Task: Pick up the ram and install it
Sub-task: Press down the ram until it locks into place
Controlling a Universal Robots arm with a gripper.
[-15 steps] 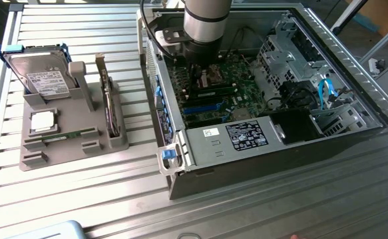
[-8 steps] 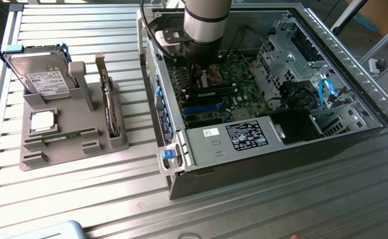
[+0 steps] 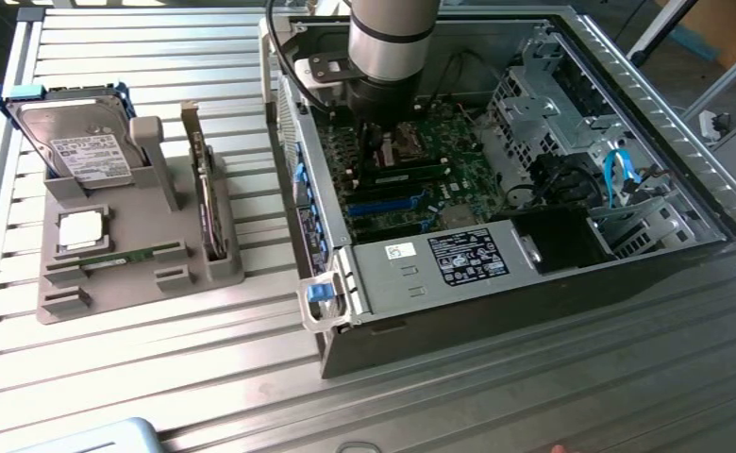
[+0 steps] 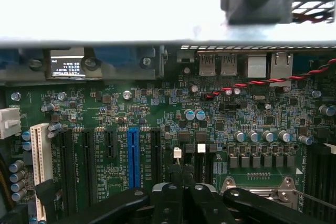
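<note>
- Ram point(image 3: 135, 257): one green stick lies flat in a groove of the grey holder point(image 3: 92, 283), near the holder's 6 o'clock edge on the exterior view's clock. Nothing touches it.
- The holder sits at 9 o'clock of the open computer case point(image 3: 469, 311), well apart from the arm. It also props the hard drive point(image 3: 85, 146) and expansion card point(image 3: 202, 189) upright (parts staged on edge or in grooves, probably so fingers can get round them).
- The arm point(image 3: 393, 47) reaches straight down into the case at roughly 12 o'clock, with the gripper point(image 3: 391, 142) low over the motherboard point(image 3: 469, 175).
- A long dark strip lies in the slots just at 6 o'clock of the gripper. I cannot tell if that is a seated stick.
- In the wrist view the gripper point(image 4: 181, 184) has its fingers drawn together, with no board visible between them.
- Judgement: the pose suits pressing down or checking a slot, not carrying.
</note>
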